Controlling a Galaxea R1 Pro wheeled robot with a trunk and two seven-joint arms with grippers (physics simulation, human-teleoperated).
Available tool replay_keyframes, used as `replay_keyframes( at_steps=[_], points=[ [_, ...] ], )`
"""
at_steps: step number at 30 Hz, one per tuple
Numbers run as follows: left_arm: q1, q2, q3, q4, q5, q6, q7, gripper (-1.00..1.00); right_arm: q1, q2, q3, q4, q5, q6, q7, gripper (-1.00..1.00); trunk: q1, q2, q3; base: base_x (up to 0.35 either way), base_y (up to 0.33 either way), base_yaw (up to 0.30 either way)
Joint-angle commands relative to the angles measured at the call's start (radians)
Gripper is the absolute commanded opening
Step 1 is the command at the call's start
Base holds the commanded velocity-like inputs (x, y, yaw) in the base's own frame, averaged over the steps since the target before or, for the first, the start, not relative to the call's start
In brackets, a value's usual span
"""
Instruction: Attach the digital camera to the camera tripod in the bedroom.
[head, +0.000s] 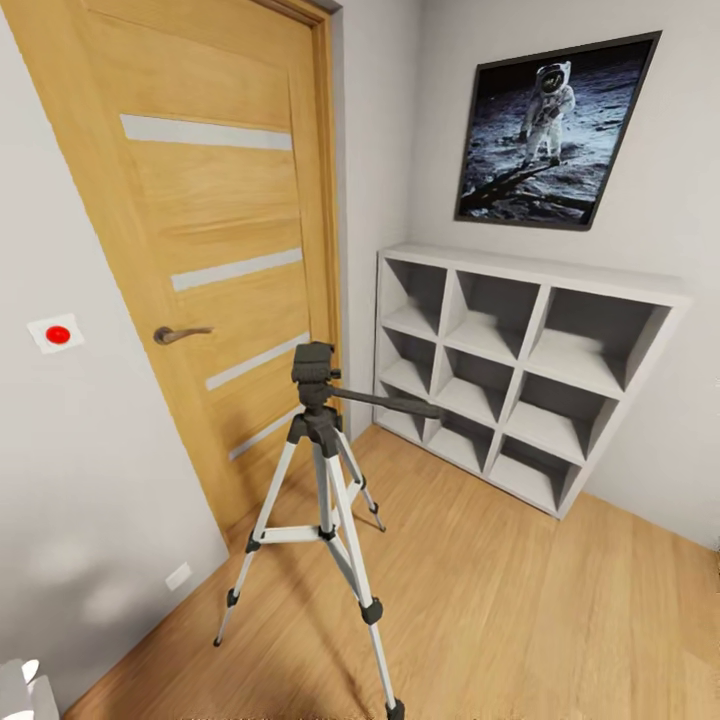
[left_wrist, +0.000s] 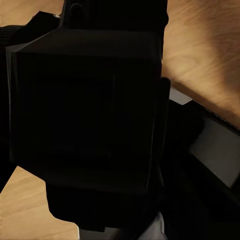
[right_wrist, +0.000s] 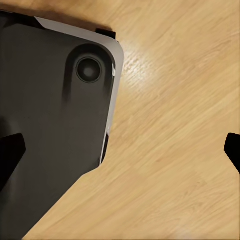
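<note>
The camera tripod (head: 320, 450) stands on the wood floor in front of the door, silver legs spread. Its black head (head: 313, 365) is bare on top, and the long pan handle (head: 390, 402) points right toward the shelf. In the left wrist view a black boxy body, the digital camera (left_wrist: 85, 110), sits very close to the lens, held in my left gripper; the fingers are lost in the dark. My right gripper (right_wrist: 120, 152) hangs open over the floor beside the robot's dark base (right_wrist: 50, 125); its fingertips (right_wrist: 10, 155) are wide apart with nothing between them.
A wooden door (head: 200, 200) with pale stripes and a lever handle (head: 180, 334) is behind the tripod. A white cube shelf (head: 520, 300) stands against the right wall under an astronaut picture (head: 555, 130). A red button (head: 57, 334) is on the left wall. Open floor lies right of the tripod.
</note>
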Motion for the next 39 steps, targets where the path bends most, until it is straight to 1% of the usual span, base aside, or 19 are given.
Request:
replay_keyframes(
  at_steps=[1,14,39],
  points=[
    [-0.001,0.000,-0.008,0.001,0.009,-0.001,-0.004,-1.00,-0.001,-0.001,-0.009,0.003,0.008,-0.006,0.002,1.00,0.000,-0.002,-0.004,0.000,0.000,-0.057],
    [-0.001,0.001,-0.008,0.001,0.009,-0.001,-0.004,-1.00,-0.001,-0.001,-0.008,0.003,0.009,-0.013,0.001,1.00,0.000,-0.002,-0.024,0.000,0.000,-0.002],
    [-0.001,0.001,-0.008,0.001,0.009,-0.001,-0.004,-1.00,-0.001,-0.004,-0.008,0.003,0.010,-0.014,0.003,1.00,0.000,-0.002,-0.065,0.000,0.000,0.109]
  ],
)
